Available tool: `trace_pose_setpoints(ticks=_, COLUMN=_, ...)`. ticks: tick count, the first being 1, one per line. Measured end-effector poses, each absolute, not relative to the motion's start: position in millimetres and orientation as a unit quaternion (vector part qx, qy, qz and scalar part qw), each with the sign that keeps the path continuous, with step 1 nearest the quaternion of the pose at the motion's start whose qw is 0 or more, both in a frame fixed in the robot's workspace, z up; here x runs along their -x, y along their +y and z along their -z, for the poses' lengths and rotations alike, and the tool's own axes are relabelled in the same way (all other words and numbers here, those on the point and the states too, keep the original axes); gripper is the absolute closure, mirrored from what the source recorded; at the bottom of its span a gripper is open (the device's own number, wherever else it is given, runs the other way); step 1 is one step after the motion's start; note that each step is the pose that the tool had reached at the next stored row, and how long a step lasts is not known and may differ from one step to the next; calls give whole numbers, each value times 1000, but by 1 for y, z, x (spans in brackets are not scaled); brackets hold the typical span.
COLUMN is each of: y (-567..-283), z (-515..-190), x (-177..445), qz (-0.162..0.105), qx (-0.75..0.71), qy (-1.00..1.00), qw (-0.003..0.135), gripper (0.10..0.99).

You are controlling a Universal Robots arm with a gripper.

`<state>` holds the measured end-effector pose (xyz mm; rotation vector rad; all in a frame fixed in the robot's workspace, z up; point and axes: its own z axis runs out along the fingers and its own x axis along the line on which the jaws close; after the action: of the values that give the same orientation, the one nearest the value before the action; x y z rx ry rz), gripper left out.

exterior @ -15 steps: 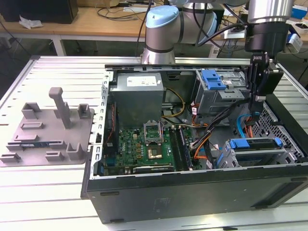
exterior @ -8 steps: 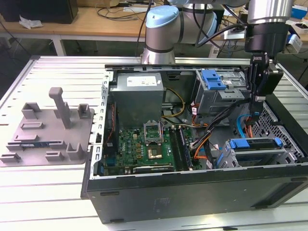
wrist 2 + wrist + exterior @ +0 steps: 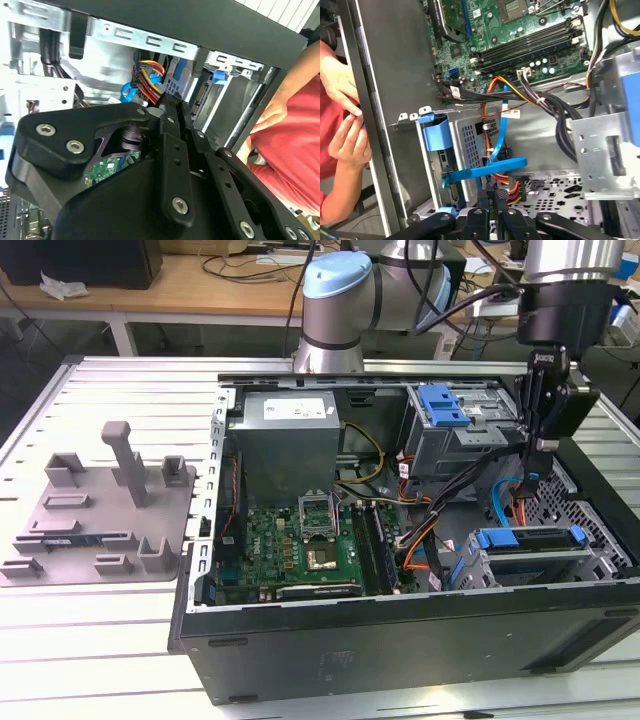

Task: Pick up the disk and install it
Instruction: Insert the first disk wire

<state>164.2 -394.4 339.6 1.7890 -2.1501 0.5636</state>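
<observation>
1. The tool (image 3: pixel 533 480) hangs inside the open computer case (image 3: pixel 400 640), towards the exterior view's right. It is just beside the upper drive bay, which has a blue clip (image 3: pixel 445 405) on top.
2. In both wrist views the fingers are drawn close together most likely with something thin gripped between them. The tips (image 3: pixel 495 197) sit just above a bundle of orange, red and black cables (image 3: pixel 512 187).
3. The disk (image 3: pixel 530 552) is not in the tool. It lies flat in its blue carrier in the metal cage at the near corner of the case on the exterior view's right, lower than the tool and apart from it.
4. The motherboard (image 3: pixel 300 540) lies across the case floor, with the grey power supply (image 3: pixel 290 440) behind it.
5. The case stands on a slatted metal counter (image 3: pixel 100 640). A grey moulded tray (image 3: pixel 100 510) with upright posts sits outside the case on the exterior view's left, well apart from the tool.
6. A person in a red top (image 3: pixel 300 150) is close against the outer wall of the case. One hand (image 3: pixel 340 82) is beside the case edge and another (image 3: pixel 347 145) is just below it.
</observation>
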Motion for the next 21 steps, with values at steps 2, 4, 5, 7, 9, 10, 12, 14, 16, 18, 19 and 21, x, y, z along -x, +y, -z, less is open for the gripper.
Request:
trace_pose_setpoints(ticks=2, y=-402, z=-340, x=-164, qz=-193, qx=-621, qy=-746, qw=142, gripper=918)
trace_pose_setpoints(ticks=4, y=-408, z=-340, x=-164, qz=-190, qx=-622, qy=-747, qw=139, gripper=918)
trace_pose_setpoints(ticks=5, y=-411, z=-340, x=-164, qz=-189, qx=-622, qy=-747, qw=138, gripper=918)
trace_pose_setpoints(ticks=7, y=-416, z=-340, x=-164, qz=-185, qx=-622, qy=-748, qw=135, gripper=918)
trace_pose_setpoints(ticks=9, y=-421, z=-340, x=-164, qz=-179, qx=-624, qy=-750, qw=130, gripper=918)
trace_pose_setpoints(ticks=10, y=-423, z=-340, x=-164, qz=-176, qx=-624, qy=-750, qw=128, gripper=918)
trace_pose_setpoints(ticks=12, y=-427, z=-340, x=-164, qz=-170, qx=-625, qy=-752, qw=122, gripper=918)
trace_pose_setpoints(ticks=14, y=-430, z=-341, x=-164, qz=-161, qx=-627, qy=-754, qw=115, gripper=918)
trace_pose_setpoints(ticks=16, y=-431, z=-341, x=-164, qz=-154, qx=-628, qy=-755, qw=109, gripper=918)
trace_pose_setpoints(ticks=18, y=-432, z=-342, x=-164, qz=-149, qx=-635, qy=-751, qw=103, gripper=918)
trace_pose_setpoints(ticks=19, y=-432, z=-342, x=-164, qz=-150, qx=-640, qy=-747, qw=102, gripper=918)
trace_pose_setpoints(ticks=21, y=-432, z=-342, x=-164, qz=-151, qx=-652, qy=-737, qw=99, gripper=918)
